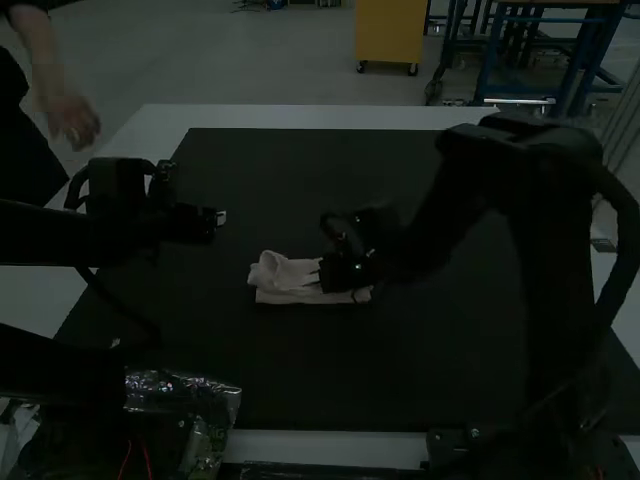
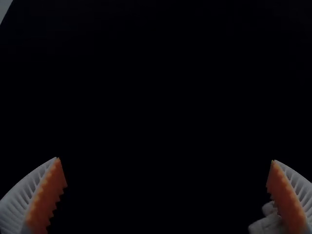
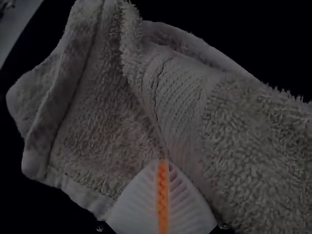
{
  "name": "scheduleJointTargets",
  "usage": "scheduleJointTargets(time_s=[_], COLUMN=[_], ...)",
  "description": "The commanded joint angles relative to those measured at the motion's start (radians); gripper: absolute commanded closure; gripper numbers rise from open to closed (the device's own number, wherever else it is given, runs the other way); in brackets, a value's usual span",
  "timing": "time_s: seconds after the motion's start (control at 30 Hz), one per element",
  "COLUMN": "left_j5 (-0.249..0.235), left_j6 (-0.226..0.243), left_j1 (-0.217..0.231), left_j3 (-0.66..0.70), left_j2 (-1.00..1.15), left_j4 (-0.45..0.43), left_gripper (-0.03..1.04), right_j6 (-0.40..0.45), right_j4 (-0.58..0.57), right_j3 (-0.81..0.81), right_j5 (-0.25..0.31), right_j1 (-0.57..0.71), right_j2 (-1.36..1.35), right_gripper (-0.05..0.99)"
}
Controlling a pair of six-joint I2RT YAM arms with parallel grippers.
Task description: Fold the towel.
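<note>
The right gripper was found closed, fingertips against the towel; whether cloth was pinched could not be determined. The towel lay folded, rumpled at its left end, around midway between the worktop's near and far edges. The left gripper stood open, nearer the left edge.
</note>
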Motion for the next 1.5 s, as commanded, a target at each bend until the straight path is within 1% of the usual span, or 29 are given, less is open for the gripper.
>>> scheduleJointTargets(time_s=[0.0, 0.27, 0.4, 0.43, 0.47, 0.53, 0.6, 0.63, 0.67, 0.7, 0.87, 0.9, 1.03, 1.17, 1.27, 1.33, 1.47], left_j5=[0.011, 0.011, 0.011, 0.011, 0.011, 0.011, 0.011, 0.011, 0.011, 0.011, 0.010, 0.011, 0.008, 0.007, -0.002, -0.024, -0.047], left_j6=[-0.023, -0.047, -0.050, -0.052, -0.053, -0.053, -0.053, -0.053, -0.053, -0.053, -0.053, -0.053, -0.059, -0.096, -0.099, -0.101, -0.101], left_j1=[0.011, 0.005, 0.003, 0.003, 0.003, 0.002, -0.001, -0.004, -0.007, -0.009, -0.014, -0.014, -0.014, -0.014, -0.014, -0.012, -0.009], left_j3=[0.077, 0.220, 0.285, 0.297, 0.306, 0.321, 0.332, 0.335, 0.337, 0.337, 0.324, 0.318, 0.295, 0.248, 0.202, 0.180, 0.145], left_j2=[-0.008, -0.008, -0.010, -0.010, -0.011, -0.019, -0.030, -0.039, -0.050, -0.064, -0.168, -0.194, -0.327, -0.501, -0.637, -0.729, -0.921], left_j4=[-0.005, -0.071, -0.109, -0.117, -0.121, -0.131, -0.137, -0.140, -0.141, -0.141, -0.147, -0.147, -0.144, -0.118, -0.104, -0.109, -0.120], left_gripper=[0.04, 0.04, 0.04, 0.04, 0.04, 0.04, 0.04, 0.04, 0.04, 0.04, 0.04, 0.04, 0.04, 0.04, 0.04, 0.04, 0.04], right_j6=[0.014, 0.016, 0.016, 0.017, 0.020, 0.028, 0.028, 0.026, 0.026, 0.023, 0.025, 0.025, 0.026, 0.045, 0.071, 0.071, 0.062], right_j4=[-0.027, -0.214, -0.280, -0.292, -0.309, -0.338, -0.369, -0.373, -0.376, -0.387, -0.389, -0.389, -0.389, -0.393, -0.418, -0.451, -0.510], right_j3=[0.011, 0.063, 0.083, 0.083, 0.083, 0.078, 0.069, 0.061, 0.053, 0.046, -0.003, -0.012, -0.054, -0.094, -0.126, -0.138, -0.141], right_j5=[0.009, 0.009, 0.009, 0.011, 0.013, 0.022, 0.043, 0.057, 0.066, 0.080, 0.094, 0.115, 0.152, 0.161, 0.163, 0.192, 0.235], right_j1=[-0.040, -0.126, -0.167, -0.179, -0.191, -0.218, -0.244, -0.259, -0.271, -0.287, -0.365, -0.382, -0.446, -0.500, -0.532, -0.549, -0.586], right_j2=[-0.114, -0.462, -0.630, -0.670, -0.708, -0.777, -0.846, -0.880, -0.912, -0.947, -1.133, -1.171, -1.340, -1.526, -1.677, -1.774, -1.963], right_gripper=[0.96, 0.96, 0.95, 0.87, 0.75, 0.47, 0.20, 0.08, 0.02, 0.02, 0.02, 0.02, 0.02, 0.02, 0.02, 0.02, 0.02])
